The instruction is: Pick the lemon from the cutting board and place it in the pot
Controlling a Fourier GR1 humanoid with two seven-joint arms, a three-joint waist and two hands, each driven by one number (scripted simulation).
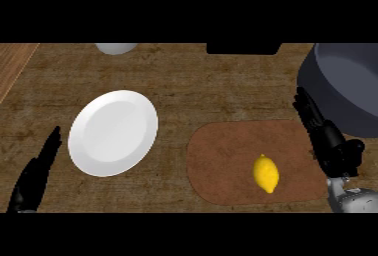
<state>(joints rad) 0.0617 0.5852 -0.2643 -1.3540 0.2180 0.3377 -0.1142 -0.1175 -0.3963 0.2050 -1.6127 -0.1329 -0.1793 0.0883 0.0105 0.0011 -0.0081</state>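
Observation:
A yellow lemon (266,173) lies on the brown cutting board (229,165), toward its lower right part. The dark grey pot (347,85) stands at the right edge, behind the board, partly cut off by the frame. My right hand (328,142) is upright at the board's right side, fingers straight and pointing away from me, just right of the lemon and in front of the pot, holding nothing. My left hand (35,175) rests open at the lower left, fingers straight, far from the lemon.
A white plate (113,132) lies left of the cutting board. A pale round object (114,48) and a black object (244,48) sit at the counter's far edge. A lighter wooden strip (11,65) runs along the far left.

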